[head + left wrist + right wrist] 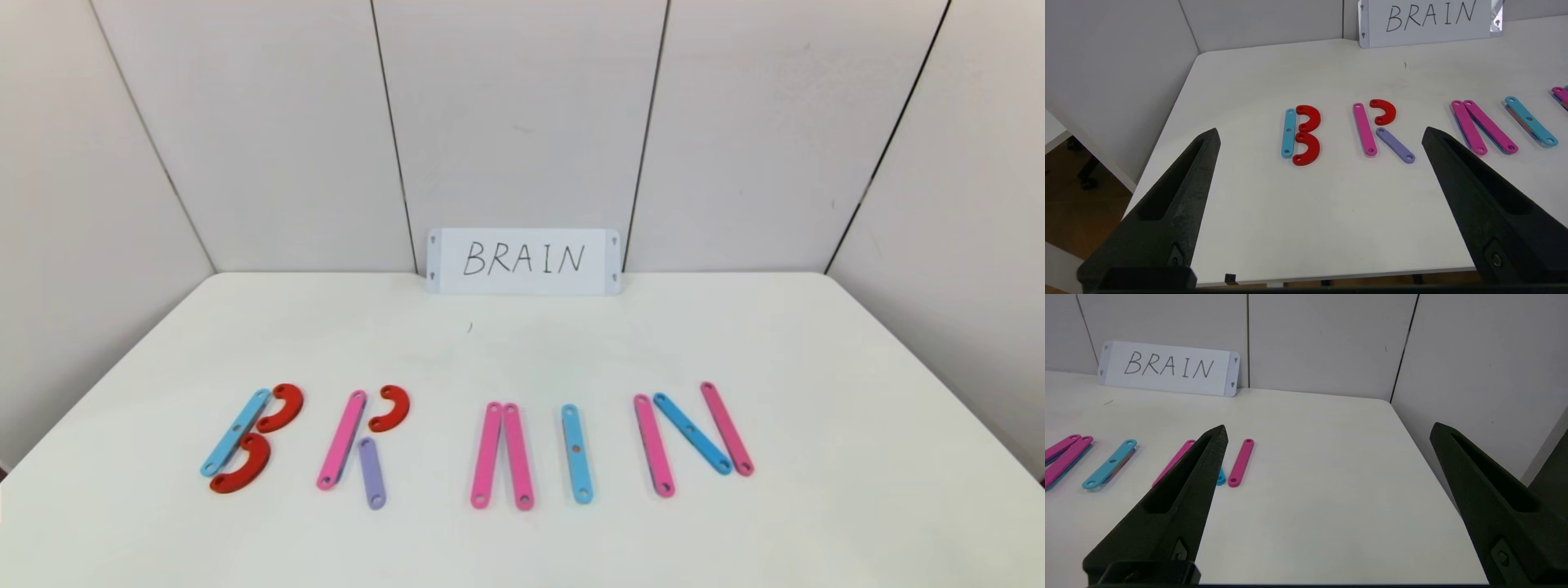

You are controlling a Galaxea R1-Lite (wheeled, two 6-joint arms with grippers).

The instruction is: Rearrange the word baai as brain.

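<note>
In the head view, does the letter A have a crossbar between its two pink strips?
No. The two pink strips stand side by side, tops touching, with nothing laid across them.

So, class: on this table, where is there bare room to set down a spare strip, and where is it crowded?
Free: the band between the BRAIN card and the letter row, the table right of the N, and the near edge. Crowded: the row from the B through the R to the N.

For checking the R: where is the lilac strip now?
In the head view the lilac strip lies left of centre, beside the pink strip, below the red curve.
</note>
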